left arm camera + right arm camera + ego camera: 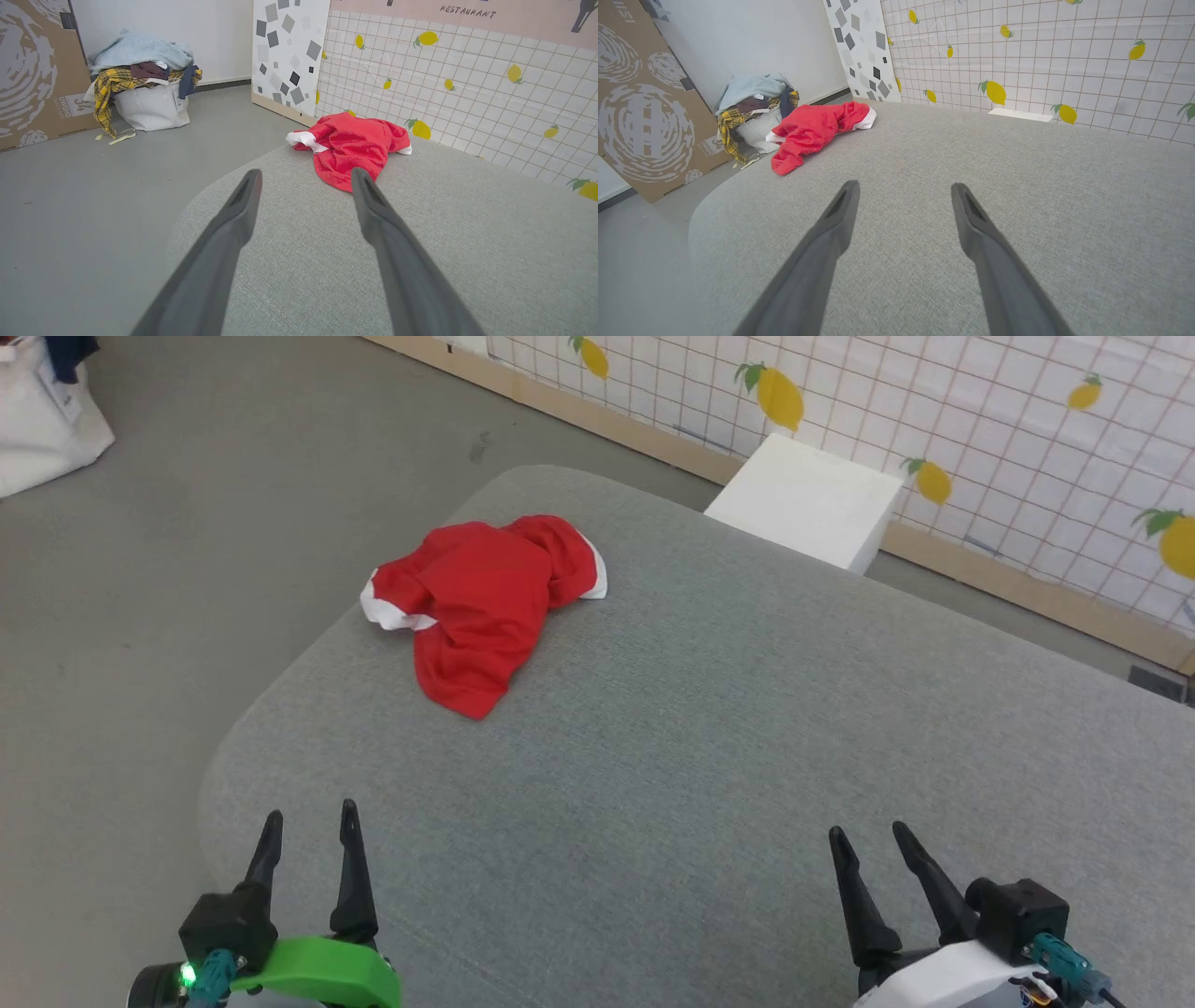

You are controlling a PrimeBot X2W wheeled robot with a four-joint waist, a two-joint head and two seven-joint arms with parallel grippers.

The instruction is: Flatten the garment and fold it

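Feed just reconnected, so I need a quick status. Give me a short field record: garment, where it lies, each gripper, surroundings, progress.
garment: red with white trim, crumpled in a heap
location: far left part of the grey padded table, near its rounded corner
left gripper: open, empty, over the table's near left, apart from the garment
right gripper: open, empty, over the table's near right
surroundings: white box past the far edge; white bag heaped with clothes on the floor
progress: not yet flattened or folded
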